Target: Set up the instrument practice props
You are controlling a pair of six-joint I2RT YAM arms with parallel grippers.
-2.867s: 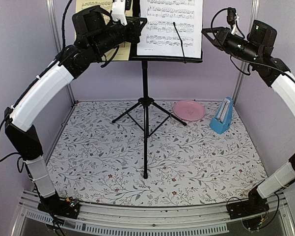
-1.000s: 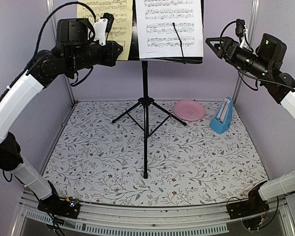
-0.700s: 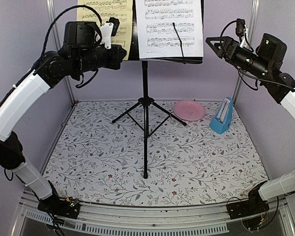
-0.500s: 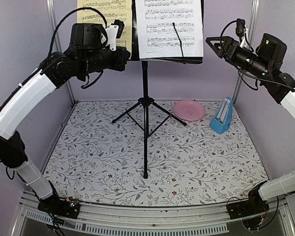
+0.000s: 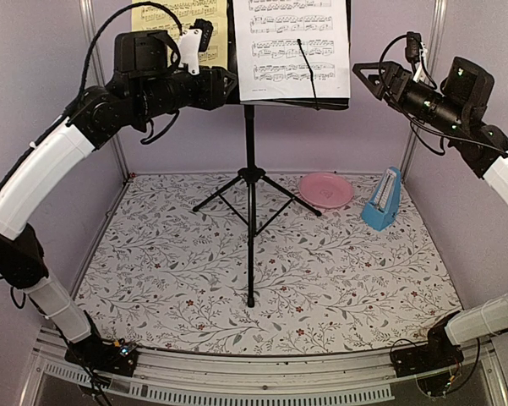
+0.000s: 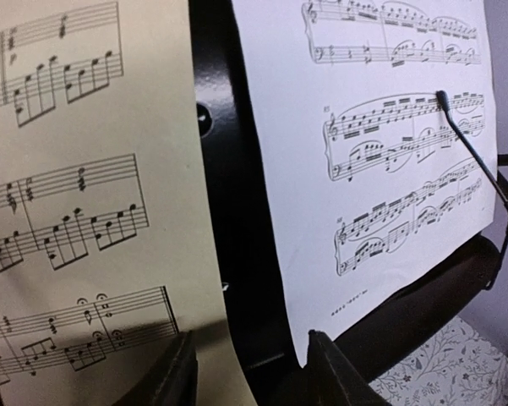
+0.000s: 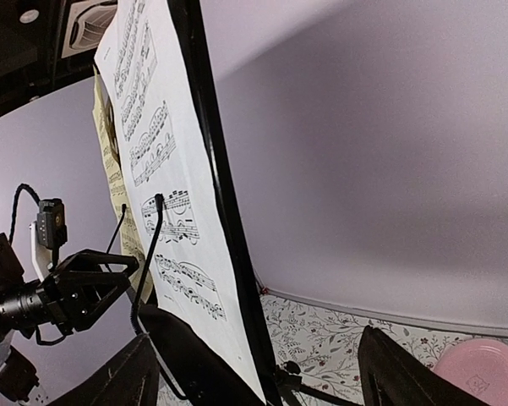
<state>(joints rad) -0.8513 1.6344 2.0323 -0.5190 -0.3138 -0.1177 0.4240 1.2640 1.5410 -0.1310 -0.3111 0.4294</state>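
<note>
A flowered cloth covered the table between lilac walls, and at the back right a pink plate lay just beside the blue metronome, which stood upright near the right wall, well apart from both arms. The black music stand stood on its tripod at the middle rear. Its desk carried the white sheet on the right and the pale-yellow sheet on the left. A thin wire page-holder slanted across the white sheet's lower half. In the overhead view the left arm's wrist and its looping cable covered much of the yellow page. The left gripper was raised to the desk's lower left. In its own camera the fingers stood partway apart with nothing between them. One tip lay in front of the yellow sheet's lower right edge, and the other in front of the white sheet's lower left corner. They straddled the bare black strip of the stand between the pages. Whether either tip touched paper could not be told. The right gripper hung just off the desk's right edge with its fingers spread wide and empty. From its camera the stand showed nearly edge-on, white sheet foremost, and the plate lay low at the right.
</note>
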